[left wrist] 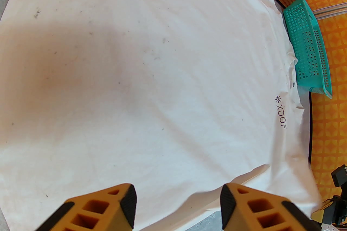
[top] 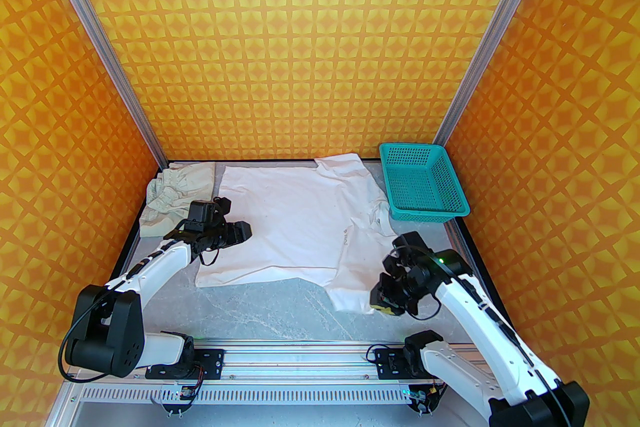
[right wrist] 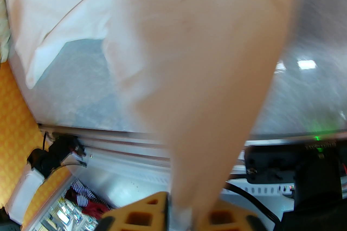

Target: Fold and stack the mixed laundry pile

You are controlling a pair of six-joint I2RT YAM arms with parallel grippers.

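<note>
At near right of table [top: 270, 310]: right gripper [top: 382, 302] pinching near-right corner of shirt [top: 285, 215], cloth running into narrow jaws; wrist view blurred. Further in, left gripper [top: 245, 232] hovering over shirt's left side, jaws half open, holding nothing. Shirt lying spread mid-table. Beige garment [top: 175, 194] sitting bunched far left, basket [top: 400, 147] far right. Judging: shirt fold getting underway; next move calling for carrying held corner inward across body.
</note>
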